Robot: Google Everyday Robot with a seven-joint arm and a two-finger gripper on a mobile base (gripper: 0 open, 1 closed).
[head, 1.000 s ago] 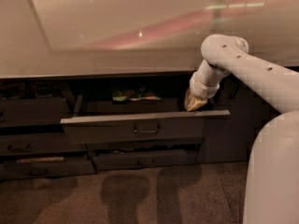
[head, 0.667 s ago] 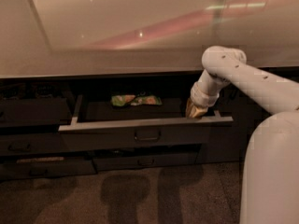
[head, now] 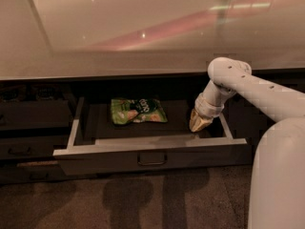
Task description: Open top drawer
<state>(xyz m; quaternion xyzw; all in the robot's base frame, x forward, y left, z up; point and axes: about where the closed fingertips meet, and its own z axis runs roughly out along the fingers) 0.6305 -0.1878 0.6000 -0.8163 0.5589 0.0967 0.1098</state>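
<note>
Dark grey with a lighter grey rim, there's the top drawer (head: 190, 155), and we see it standing well out from the cabinet, below the pale, glossy table (head: 143, 51). Its small loop handle (head: 152, 161) sits at the centre of the front. Inside, a green snack bag (head: 138, 111) lies flat on the dark drawer bottom, left of the middle and toward the back. Now the claw (head: 200, 122): it's down inside the drawer at the right end, tip pointing downward, near the right side wall and just behind the front rim. It is pressed together. The white arm (head: 252, 87) reaches in from the right and bends down to it. A narrower drawer front (head: 33, 116) sits on the left, back in the cabinet.
</note>
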